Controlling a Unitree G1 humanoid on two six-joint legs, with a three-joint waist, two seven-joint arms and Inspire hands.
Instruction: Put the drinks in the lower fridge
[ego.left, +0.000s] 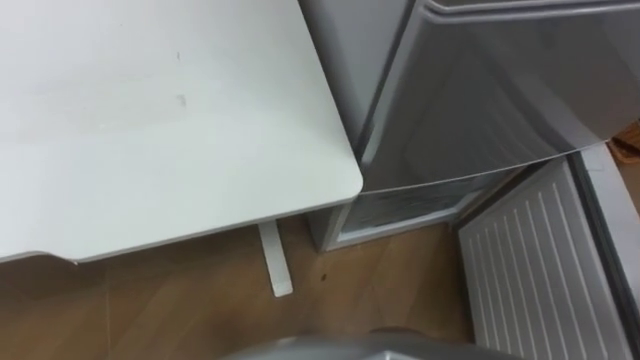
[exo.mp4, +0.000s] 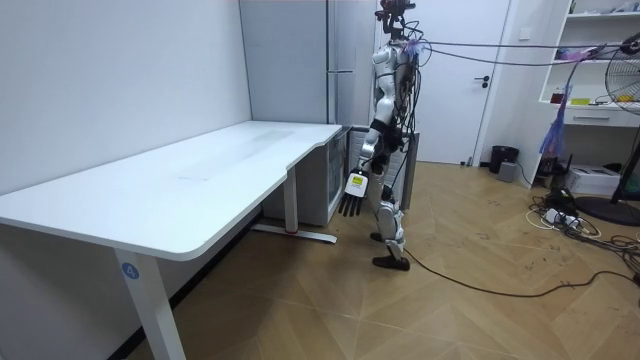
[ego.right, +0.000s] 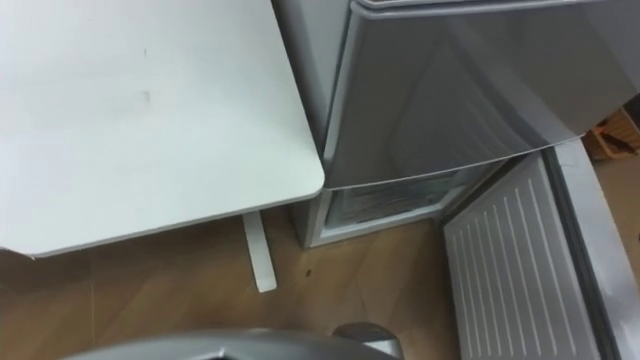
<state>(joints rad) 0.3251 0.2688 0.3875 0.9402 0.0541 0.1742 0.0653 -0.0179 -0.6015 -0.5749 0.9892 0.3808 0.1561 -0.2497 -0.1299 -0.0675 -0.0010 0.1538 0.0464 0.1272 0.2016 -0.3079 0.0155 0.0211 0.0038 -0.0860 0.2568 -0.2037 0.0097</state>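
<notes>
we see the tall grey metal fridge (ego.left: 500, 90) beside the flat white desk (ego.left: 150, 120); its ribbed white lower door (ego.left: 530, 270) stands open, ready for loading; the left hand (exo.mp4: 350, 205) hangs straight-fingered, empty

No writing or number can be read anywhere. A round blue sticker (exo.mp4: 130, 269) on the near leg of the white table (exo.mp4: 190, 185) bears a white mark, too small to make out

An office-like room: long white desk (exo.mp4: 200, 180), grey fridge (ego.left: 480, 90), wall shelves (exo.mp4: 600, 62), standing fan (exo.mp4: 627, 80), wood floor (exo.mp4: 450, 295).
</notes>
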